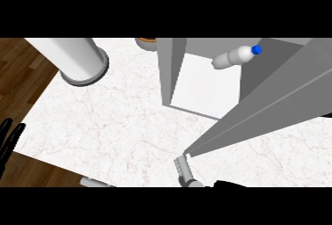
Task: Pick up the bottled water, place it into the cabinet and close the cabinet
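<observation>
The robot's right hand [228, 184], a black shape at the view's lower edge, sat just beside the grey bar handle [183, 169] of the cabinet door [272, 110]. Too little of it showed to tell whether it was open or closed, or whether it touched the handle. At the left edge, the left hand [8, 137] rested open, fingers straight and pointing up, where the white marble counter [117, 123] met the dark wood floor [23, 63]. The grey door stood wide open, running from the handle toward the right edge. Beyond it, the bottled water [233, 57] lay tilted inside the cabinet [166, 66], its blue cap [257, 49] pointing up and right; any label lettering was too small to read. Farther left, a white cylinder [74, 55] stood on the counter, and an orange-rimmed object [146, 40] showed behind the cabinet.
</observation>
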Tool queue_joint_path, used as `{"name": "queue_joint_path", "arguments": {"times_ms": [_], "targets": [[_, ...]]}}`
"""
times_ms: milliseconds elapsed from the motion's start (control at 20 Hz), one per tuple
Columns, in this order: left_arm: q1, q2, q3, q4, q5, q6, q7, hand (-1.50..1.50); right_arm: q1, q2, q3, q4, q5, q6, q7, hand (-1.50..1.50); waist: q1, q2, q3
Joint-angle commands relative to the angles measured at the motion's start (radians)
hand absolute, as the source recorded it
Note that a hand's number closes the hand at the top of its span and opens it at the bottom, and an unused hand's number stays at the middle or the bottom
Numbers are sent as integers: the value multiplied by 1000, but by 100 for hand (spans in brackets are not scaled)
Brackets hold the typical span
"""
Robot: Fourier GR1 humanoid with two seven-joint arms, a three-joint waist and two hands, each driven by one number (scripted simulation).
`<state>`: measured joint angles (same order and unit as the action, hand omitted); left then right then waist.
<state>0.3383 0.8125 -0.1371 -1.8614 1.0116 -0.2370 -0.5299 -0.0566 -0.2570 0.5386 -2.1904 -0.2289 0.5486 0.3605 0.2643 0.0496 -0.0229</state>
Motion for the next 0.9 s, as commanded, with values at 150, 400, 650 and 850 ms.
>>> {"name": "queue_joint_path", "arguments": {"times_ms": [150, 400, 650, 850], "targets": [[-5, -4, 9, 15, 14, -5, 2, -150, -229, 138, -21, 197, 40, -104, 160, 150, -23, -9, 5], [1, 1, 30, 39, 23, -9, 1, -150, -407, 235, -71, 394, 31, -153, 241, 150, -37, -11, 10], [35, -6, 35, 41, 35, -25, -6, -150, -634, 254, -156, 599, 37, -296, 241, 150, -44, -21, 16], [34, -5, 51, 62, 35, -41, -15, -150, -767, 256, -215, 760, 96, -427, 174, 150, -47, -12, 17]]}}
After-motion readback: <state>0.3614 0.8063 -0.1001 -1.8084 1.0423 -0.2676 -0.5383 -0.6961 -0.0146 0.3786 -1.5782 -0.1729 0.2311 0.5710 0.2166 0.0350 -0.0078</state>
